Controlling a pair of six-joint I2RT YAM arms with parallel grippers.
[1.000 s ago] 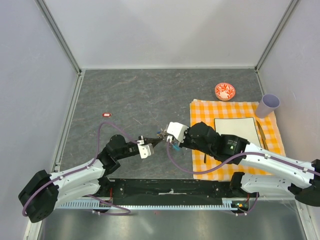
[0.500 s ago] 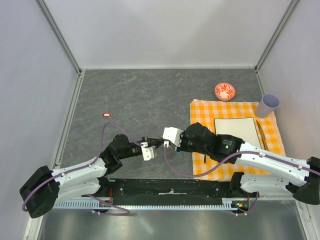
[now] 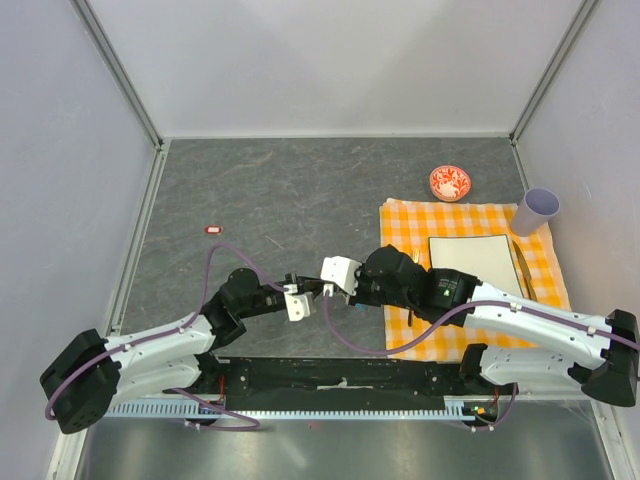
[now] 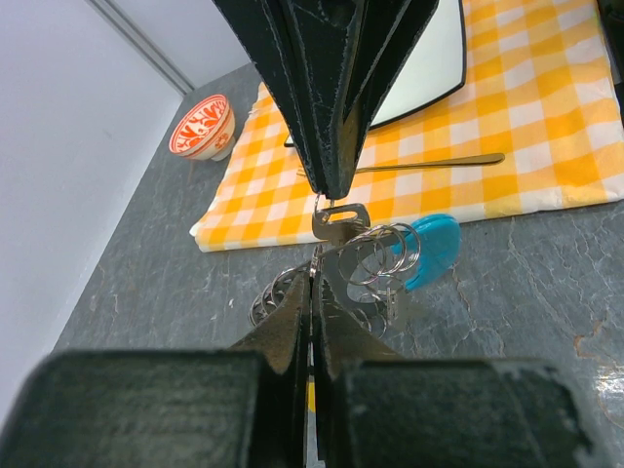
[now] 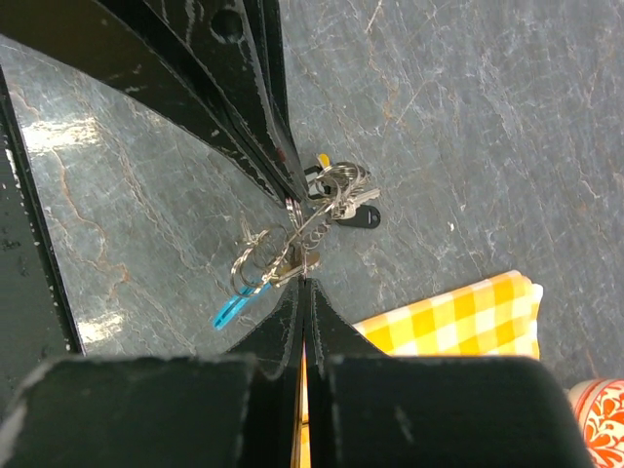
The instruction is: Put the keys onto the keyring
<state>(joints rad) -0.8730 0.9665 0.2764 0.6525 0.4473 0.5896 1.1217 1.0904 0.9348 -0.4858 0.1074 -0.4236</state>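
Note:
The keyring (image 4: 378, 255) is a bunch of thin metal rings with a cyan strap piece (image 4: 432, 249), held well above the grey table between both grippers. My left gripper (image 4: 314, 271) is shut on a ring at its near side. My right gripper (image 4: 327, 193) comes in from the right, shut on a ring by a silver key (image 4: 340, 218). In the right wrist view my right gripper (image 5: 304, 280) pinches the bunch (image 5: 261, 261), the cyan piece (image 5: 230, 309) hangs lower left, and a black key head (image 5: 364, 218) sits beyond. In the top view the grippers (image 3: 322, 290) meet tip to tip.
An orange checked cloth (image 3: 400, 222) lies to the right with a white board (image 3: 470, 262) and a fork (image 4: 429, 163) on it. A red-and-white bowl (image 3: 450, 183) and a lilac cup (image 3: 539, 210) stand at the back right. A small red item (image 3: 213, 229) lies on the left.
The right gripper has drifted slightly left and nearer with the bunch held between both grippers. The right wrist has come closer to the left gripper.

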